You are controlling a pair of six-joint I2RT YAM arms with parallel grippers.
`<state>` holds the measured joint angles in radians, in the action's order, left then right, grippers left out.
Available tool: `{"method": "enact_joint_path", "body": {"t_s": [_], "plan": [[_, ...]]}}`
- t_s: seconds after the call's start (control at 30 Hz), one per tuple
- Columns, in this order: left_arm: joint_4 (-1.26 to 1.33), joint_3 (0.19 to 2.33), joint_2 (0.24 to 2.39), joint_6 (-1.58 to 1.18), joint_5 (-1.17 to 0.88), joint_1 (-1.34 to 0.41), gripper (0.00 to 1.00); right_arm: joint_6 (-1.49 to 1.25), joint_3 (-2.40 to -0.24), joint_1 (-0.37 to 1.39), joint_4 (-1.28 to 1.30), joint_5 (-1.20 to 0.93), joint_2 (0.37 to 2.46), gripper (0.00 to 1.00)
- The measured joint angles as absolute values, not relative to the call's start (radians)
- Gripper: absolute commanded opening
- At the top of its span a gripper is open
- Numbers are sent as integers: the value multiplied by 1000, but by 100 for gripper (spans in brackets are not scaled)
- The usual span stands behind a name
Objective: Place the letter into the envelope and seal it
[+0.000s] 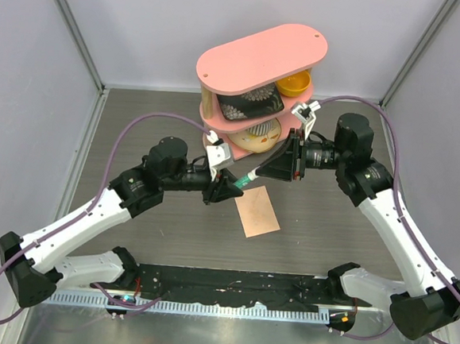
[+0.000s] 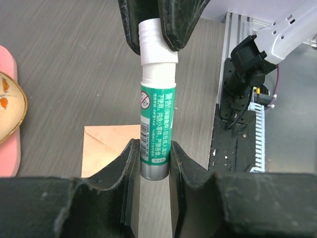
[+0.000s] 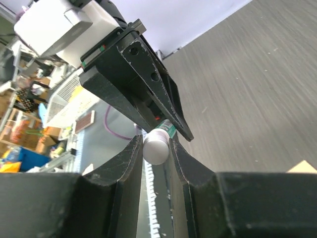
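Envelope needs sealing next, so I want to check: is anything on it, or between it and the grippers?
Nothing visible lies on the envelope. But neither gripper is free: the left gripper and right gripper each clamp one end of a glue stick, held in the air by the envelope's far edge.

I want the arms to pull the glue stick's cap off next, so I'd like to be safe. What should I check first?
1. Left hand shut on the glue stick body: ok.
2. Right hand shut on the white cap: ok.
3. Envelope lying flat, free of both hands: ok.
4. Letter inside envelope: cannot tell, no sheet in view.
5. Flap open for gluing: cannot tell.
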<state>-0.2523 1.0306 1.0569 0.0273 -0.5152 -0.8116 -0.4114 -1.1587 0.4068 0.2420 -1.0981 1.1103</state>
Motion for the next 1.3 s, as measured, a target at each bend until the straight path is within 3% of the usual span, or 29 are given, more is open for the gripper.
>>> {"method": "enact_joint_path", "body": {"t_s": [0.47, 1.3], "plan": [[-265, 1035, 1082, -71, -543, -818, 0, -83, -1225, 448, 516, -1029, 1114, 1], [-335, 1034, 1089, -8, -542, -811, 0, -235, -1137, 537, 337, -930, 1103, 1]]}}
